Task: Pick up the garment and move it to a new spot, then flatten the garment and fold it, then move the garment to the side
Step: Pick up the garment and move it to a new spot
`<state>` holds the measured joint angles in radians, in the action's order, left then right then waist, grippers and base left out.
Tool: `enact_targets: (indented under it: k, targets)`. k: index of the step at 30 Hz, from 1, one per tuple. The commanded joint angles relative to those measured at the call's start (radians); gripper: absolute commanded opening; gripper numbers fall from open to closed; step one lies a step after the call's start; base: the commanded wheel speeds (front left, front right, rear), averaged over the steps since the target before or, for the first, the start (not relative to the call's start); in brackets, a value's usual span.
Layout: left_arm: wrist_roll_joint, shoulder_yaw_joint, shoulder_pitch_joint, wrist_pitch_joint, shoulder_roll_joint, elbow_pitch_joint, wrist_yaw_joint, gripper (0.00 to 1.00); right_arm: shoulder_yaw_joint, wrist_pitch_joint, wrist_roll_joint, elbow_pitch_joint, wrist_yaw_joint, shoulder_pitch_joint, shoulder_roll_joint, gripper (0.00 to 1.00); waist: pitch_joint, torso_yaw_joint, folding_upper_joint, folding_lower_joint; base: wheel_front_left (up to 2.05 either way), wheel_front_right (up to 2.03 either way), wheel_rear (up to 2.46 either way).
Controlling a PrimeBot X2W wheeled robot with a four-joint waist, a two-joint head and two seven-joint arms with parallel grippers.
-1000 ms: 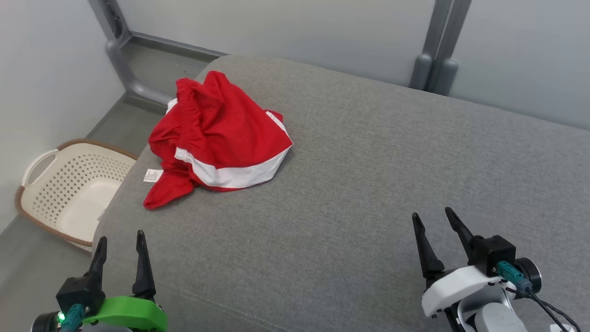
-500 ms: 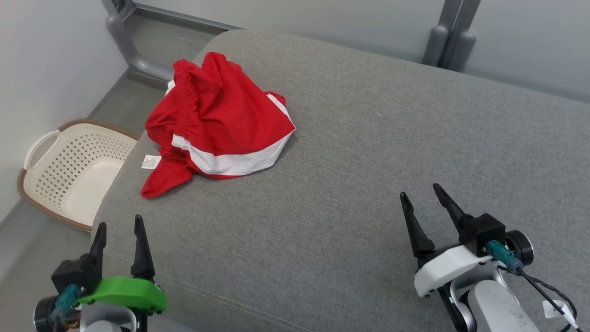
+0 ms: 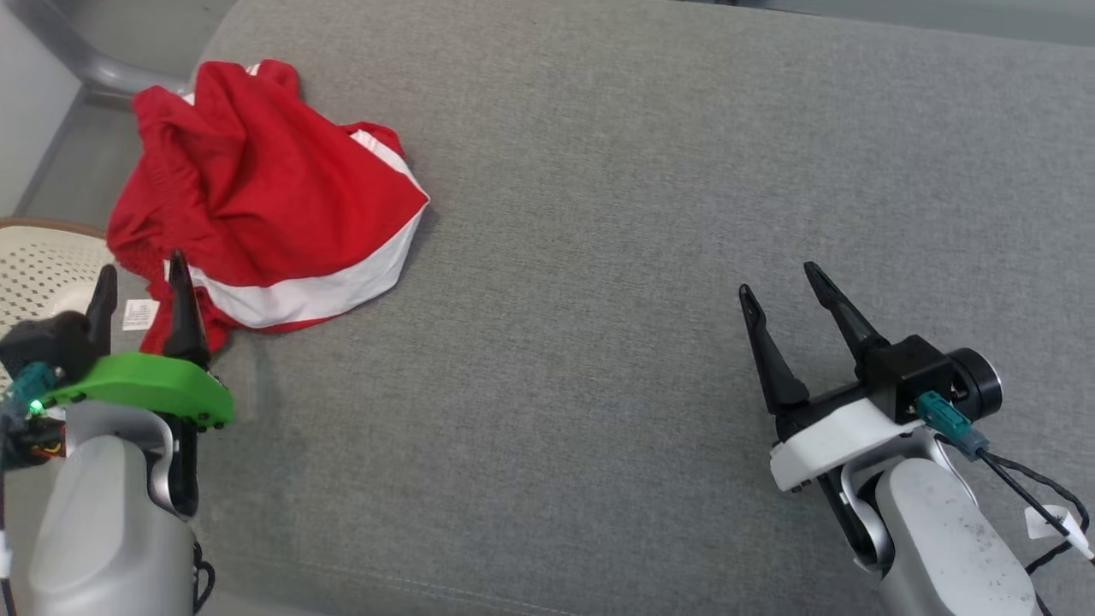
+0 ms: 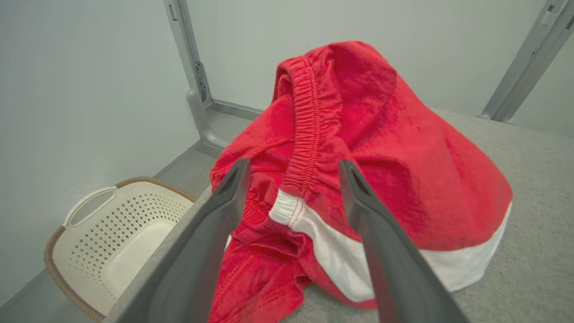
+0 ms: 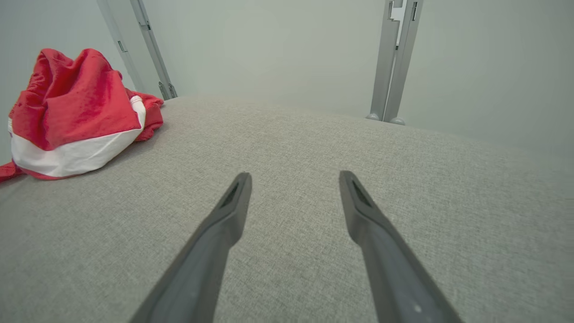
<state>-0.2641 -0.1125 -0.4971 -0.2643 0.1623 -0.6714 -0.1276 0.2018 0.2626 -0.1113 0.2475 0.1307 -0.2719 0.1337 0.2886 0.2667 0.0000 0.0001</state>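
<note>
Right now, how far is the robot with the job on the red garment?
Done: nothing yet; the red shorts lie crumpled near the left edge of the grey cushion. In hand: the left gripper, open, points at their near side, holding nothing; the right gripper is open, apart. Left: lifting, moving, flattening, folding, setting aside.

My green-cuffed left gripper (image 3: 141, 267) and white-cuffed right gripper (image 3: 778, 281) point forward, both sets of jaws spread wide.
</note>
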Motion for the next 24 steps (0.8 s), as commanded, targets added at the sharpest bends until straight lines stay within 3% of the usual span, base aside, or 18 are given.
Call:
enact_targets:
  k: [1, 8, 13, 14, 15, 24]
  targets:
    - [-0.030, 0.020, -0.045, 0.000, 0.022, -0.040, -0.004, 1.00, 0.003, 0.003, -0.005, -0.009, 0.000, -0.020, 0.004, 1.00, 0.085, -0.096, 0.0000, -0.0001, 0.00, 0.00, 0.00]
    - [-0.091, 0.076, -0.172, 0.015, 0.119, -0.271, -0.001, 1.00, 0.009, 0.003, -0.019, -0.005, 0.000, -0.035, 0.005, 1.00, 0.114, -0.159, 0.0000, -0.0001, 0.00, 0.00, 0.00]
    - [-0.082, 0.079, -0.230, 0.039, 0.127, -0.399, 0.052, 1.00, -0.002, 0.003, -0.025, 0.001, 0.000, -0.036, -0.001, 1.00, 0.114, -0.180, 0.0000, -0.0001, 0.00, 0.00, 0.00]
    - [-0.081, 0.082, -0.236, 0.034, 0.126, -0.411, 0.053, 0.28, -0.006, 0.003, -0.028, 0.002, 0.000, -0.035, -0.004, 1.00, 0.112, -0.183, 0.0000, -0.0001, 0.00, 0.00, 0.00]
    - [-0.081, 0.082, -0.242, 0.029, 0.125, -0.416, 0.053, 0.00, -0.009, 0.003, -0.030, 0.003, 0.000, -0.034, -0.006, 1.00, 0.109, -0.184, 0.0000, -0.0001, 0.00, 0.00, 0.00]
    - [-0.075, 0.094, -0.268, -0.002, 0.091, -0.299, 0.022, 0.00, -0.046, 0.003, -0.041, 0.019, 0.000, -0.002, -0.036, 1.00, 0.034, -0.190, 0.0000, -0.0001, 0.00, 0.00, 0.00]
